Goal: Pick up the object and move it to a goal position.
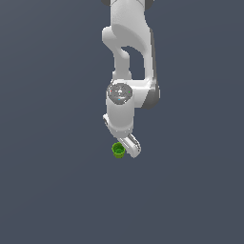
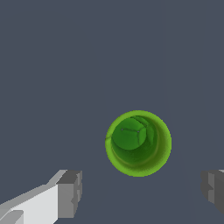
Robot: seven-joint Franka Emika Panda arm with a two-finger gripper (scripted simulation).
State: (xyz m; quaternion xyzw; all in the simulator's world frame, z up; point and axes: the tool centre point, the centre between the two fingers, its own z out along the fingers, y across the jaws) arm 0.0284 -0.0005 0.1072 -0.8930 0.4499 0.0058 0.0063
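I see plain dark grey ground (image 1: pixel 47 190) running out to every border of the exterior view, flat and uniform, with no wall, lip or edge showing anywhere. The white arm (image 1: pixel 126 52) comes down from the top of that view and ends near the middle, so there is free room on the exterior view's left, on its right and below.

The green cup (image 1: pixel 118 150) sits just beside the lowest part of the arm, on the exterior view's left of the white gripper (image 1: pixel 127 146); from this angle I cannot tell whether they touch.

In the wrist view I look straight down into the cup (image 2: pixel 138 143): a bright rim with a darker hollow inside. The gripper (image 2: pixel 142 192) has its jaws wide apart, one grey fingertip (image 2: pixel 70 194) on a white finger and the other fingertip (image 2: pixel 214 188) cut off by the picture's border. The cup is narrower than the gap, and it lies off the line between the fingertips, clear of both and touching neither.
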